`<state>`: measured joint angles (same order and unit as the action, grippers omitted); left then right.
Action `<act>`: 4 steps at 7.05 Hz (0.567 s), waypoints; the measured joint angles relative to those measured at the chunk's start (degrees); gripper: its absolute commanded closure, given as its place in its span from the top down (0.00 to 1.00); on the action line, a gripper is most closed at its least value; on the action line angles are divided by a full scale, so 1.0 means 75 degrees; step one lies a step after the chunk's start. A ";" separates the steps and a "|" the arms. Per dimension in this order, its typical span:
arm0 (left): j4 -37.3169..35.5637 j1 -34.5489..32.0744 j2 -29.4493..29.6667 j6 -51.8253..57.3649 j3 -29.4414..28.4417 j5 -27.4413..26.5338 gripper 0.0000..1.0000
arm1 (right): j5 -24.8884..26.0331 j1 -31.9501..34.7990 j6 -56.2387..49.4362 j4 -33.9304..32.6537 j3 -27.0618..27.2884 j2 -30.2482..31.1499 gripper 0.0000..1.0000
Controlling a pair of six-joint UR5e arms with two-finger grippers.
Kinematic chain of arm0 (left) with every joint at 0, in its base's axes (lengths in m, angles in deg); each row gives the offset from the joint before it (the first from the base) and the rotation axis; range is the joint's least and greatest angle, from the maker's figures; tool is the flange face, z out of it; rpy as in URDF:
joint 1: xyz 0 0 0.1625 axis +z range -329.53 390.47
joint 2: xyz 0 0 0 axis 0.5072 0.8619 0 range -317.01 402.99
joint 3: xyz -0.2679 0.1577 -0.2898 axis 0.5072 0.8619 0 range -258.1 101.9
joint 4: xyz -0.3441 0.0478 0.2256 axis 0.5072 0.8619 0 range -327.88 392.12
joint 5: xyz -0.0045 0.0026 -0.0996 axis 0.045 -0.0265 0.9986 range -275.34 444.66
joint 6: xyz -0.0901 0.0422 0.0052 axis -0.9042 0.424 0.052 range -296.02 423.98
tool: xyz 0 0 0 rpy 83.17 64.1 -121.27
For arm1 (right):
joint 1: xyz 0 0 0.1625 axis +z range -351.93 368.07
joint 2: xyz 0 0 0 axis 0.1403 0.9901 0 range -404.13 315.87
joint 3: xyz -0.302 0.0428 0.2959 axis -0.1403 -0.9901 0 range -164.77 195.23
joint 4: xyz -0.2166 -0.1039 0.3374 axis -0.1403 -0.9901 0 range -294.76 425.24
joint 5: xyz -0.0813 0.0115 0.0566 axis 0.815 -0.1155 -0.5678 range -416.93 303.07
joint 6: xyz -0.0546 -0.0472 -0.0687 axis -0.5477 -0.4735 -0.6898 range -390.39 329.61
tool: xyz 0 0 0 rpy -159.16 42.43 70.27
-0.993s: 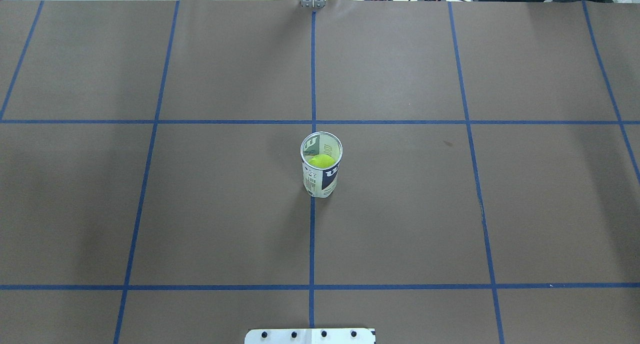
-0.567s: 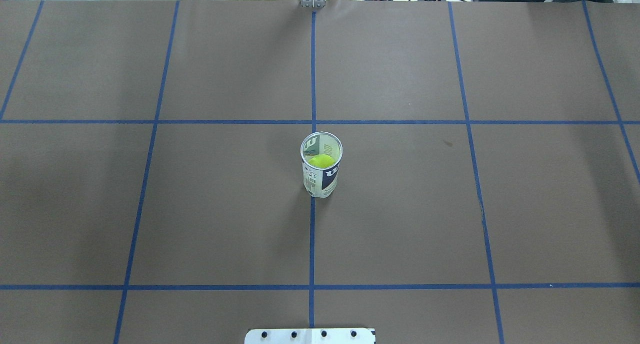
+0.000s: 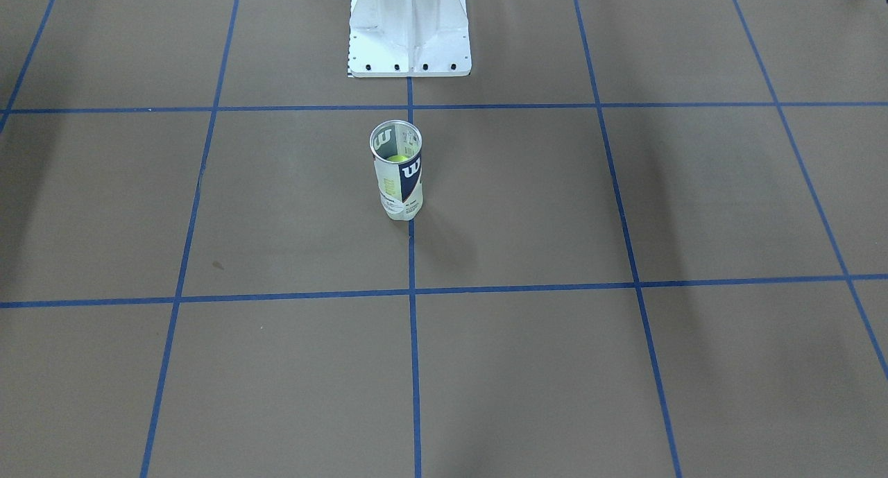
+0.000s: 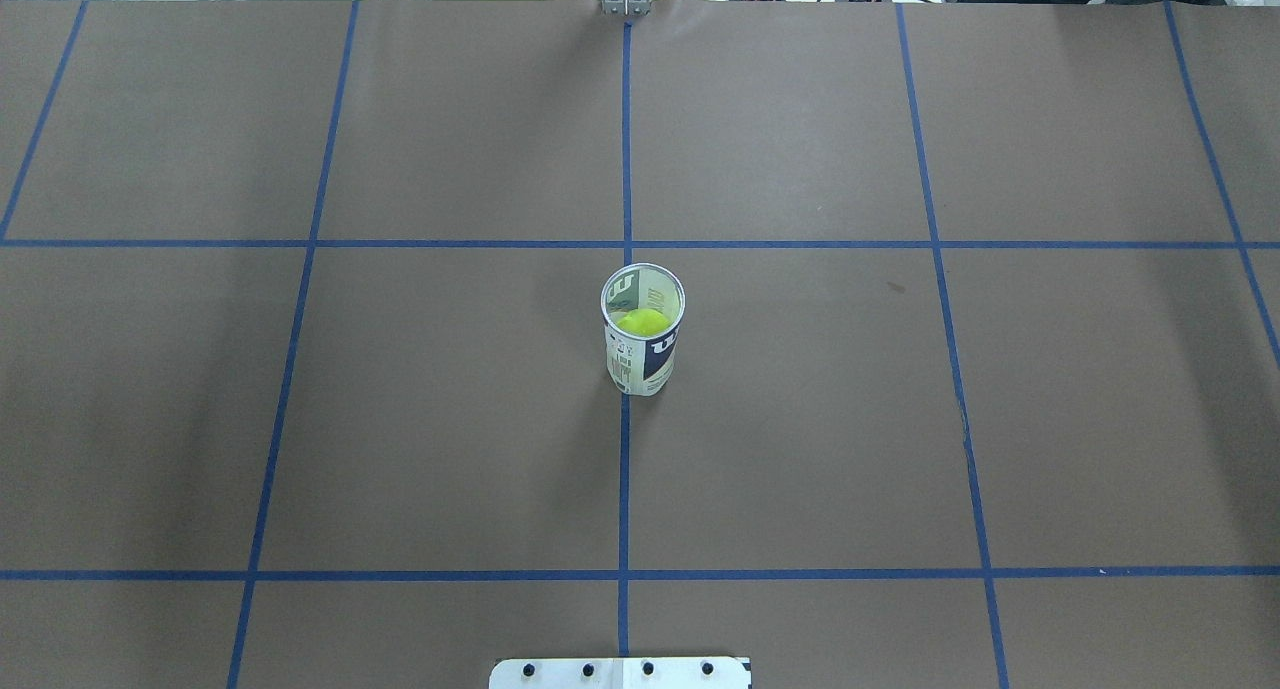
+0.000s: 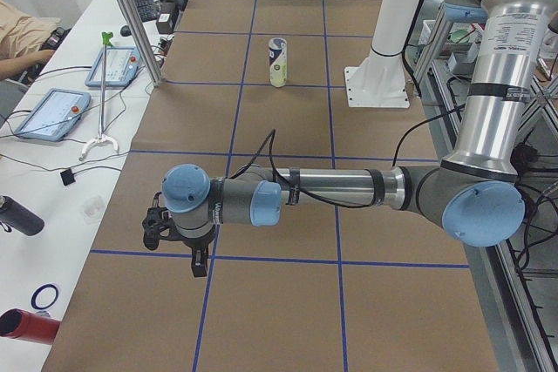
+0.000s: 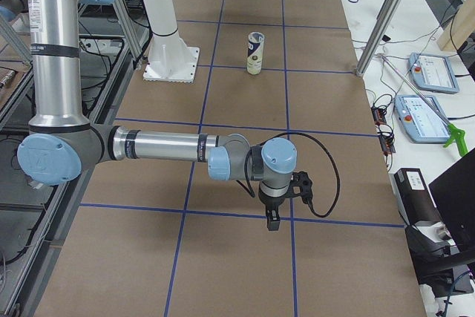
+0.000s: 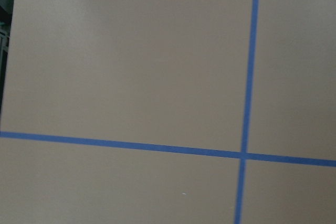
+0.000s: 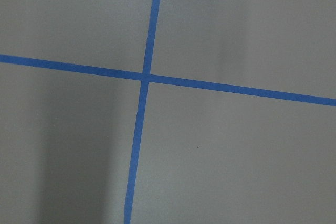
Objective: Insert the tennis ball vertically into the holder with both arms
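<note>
Where the holder (image 4: 643, 344) stands, both hands (image 5: 199, 260) (image 6: 272, 220) are far off.

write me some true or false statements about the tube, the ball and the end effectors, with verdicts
The holder stands upright on the table. True.
The tennis ball lies on the table beside the holder. False: it sits inside the holder.
A lid closes the holder. False: its top is open.
The left end effector is well apart from the holder. True.
The right end effector grips the holder. False: it hangs over the table, far from the holder.
</note>
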<state>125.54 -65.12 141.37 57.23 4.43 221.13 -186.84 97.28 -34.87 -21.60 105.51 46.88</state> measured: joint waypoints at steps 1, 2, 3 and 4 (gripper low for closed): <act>0.0013 0.0023 -0.0053 -0.0005 0.0042 0.0004 1.00 | -0.0002 0.0000 -0.0003 0.0000 -0.0002 0.0007 1.00; 0.0022 0.0031 -0.0092 -0.0001 0.0047 0.0006 1.00 | -0.0007 0.0000 -0.0008 0.0000 -0.0003 0.0012 1.00; 0.0056 0.0044 -0.0116 0.0005 0.0045 0.0006 1.00 | -0.0009 0.0000 -0.0008 0.0000 -0.0002 0.0019 1.00; 0.0179 0.0059 -0.0132 0.0008 0.0051 -0.0001 1.00 | -0.0010 0.0000 -0.0004 0.0000 0.0007 0.0024 1.00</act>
<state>126.88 -64.68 140.38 57.29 4.81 221.12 -186.91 97.28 -34.90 -21.60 105.56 47.06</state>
